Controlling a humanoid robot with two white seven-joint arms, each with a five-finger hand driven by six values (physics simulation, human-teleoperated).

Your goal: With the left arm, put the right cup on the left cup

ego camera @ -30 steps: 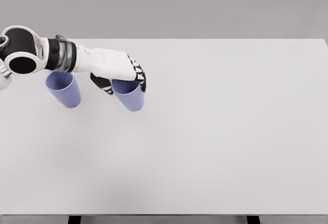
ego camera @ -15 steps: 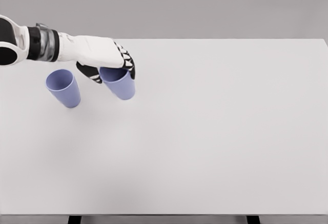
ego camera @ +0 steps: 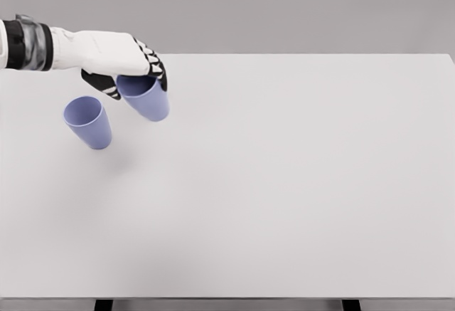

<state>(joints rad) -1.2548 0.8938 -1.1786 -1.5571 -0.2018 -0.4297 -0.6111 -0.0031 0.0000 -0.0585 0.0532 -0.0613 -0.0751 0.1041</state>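
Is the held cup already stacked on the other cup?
No, the left hand holds the held cup apart from the other cup.

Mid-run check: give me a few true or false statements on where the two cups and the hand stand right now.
1. The left hand grips a blue cup at its rim. True.
2. The held cup already sits inside the other cup. False: the two are apart, the held one up and to the right of the free one.
3. The free cup stands open end up on the table. True.
4. The right hand is steadying the free cup. False: no right hand is in view.
5. The cups differ in colour. False: both are the same blue.
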